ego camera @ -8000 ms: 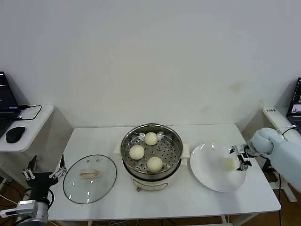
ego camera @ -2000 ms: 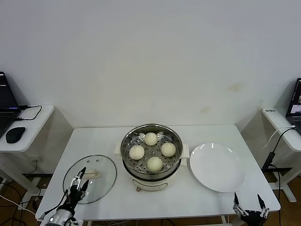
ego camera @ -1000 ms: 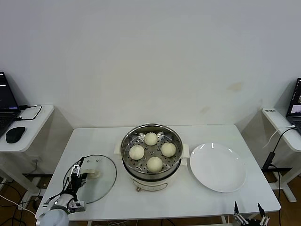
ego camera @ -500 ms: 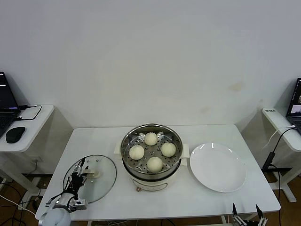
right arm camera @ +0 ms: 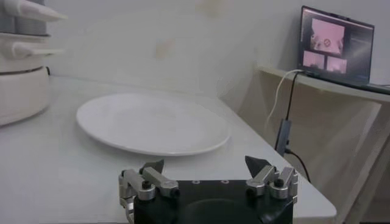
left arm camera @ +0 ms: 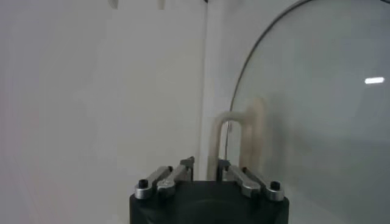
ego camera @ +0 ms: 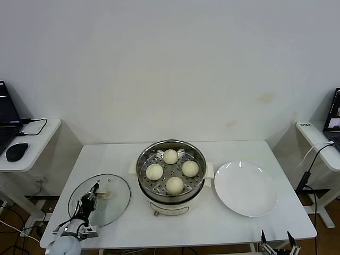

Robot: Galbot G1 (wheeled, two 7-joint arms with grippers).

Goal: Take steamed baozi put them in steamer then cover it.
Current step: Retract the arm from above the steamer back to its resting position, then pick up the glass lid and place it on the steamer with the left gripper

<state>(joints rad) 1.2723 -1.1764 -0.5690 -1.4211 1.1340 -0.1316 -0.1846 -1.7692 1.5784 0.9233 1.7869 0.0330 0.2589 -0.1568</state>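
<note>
1. This looks like a robotics lab or test room staged as a kitchen corner, not a home kitchen.
2. A plain white table (ego camera: 223, 223) stands against a bare, unfurnished white wall (ego camera: 170, 64).
3. Small white side desks flank it: the left one (ego camera: 37, 141) carries an open laptop (ego camera: 6, 125), a computer mouse (ego camera: 17, 152) and a black cable (ego camera: 34, 126); the right one (ego camera: 319, 135) carries another laptop (ego camera: 334, 114), its screen (right arm camera: 335, 39) lit in the right wrist view.
4. Loose cables (ego camera: 313, 159) hang beside the right desk.
5. The only cookware is an electric steamer (ego camera: 171, 175), a glass lid (ego camera: 109, 199) and a white plate (ego camera: 246, 188), laid out neatly.
</note>
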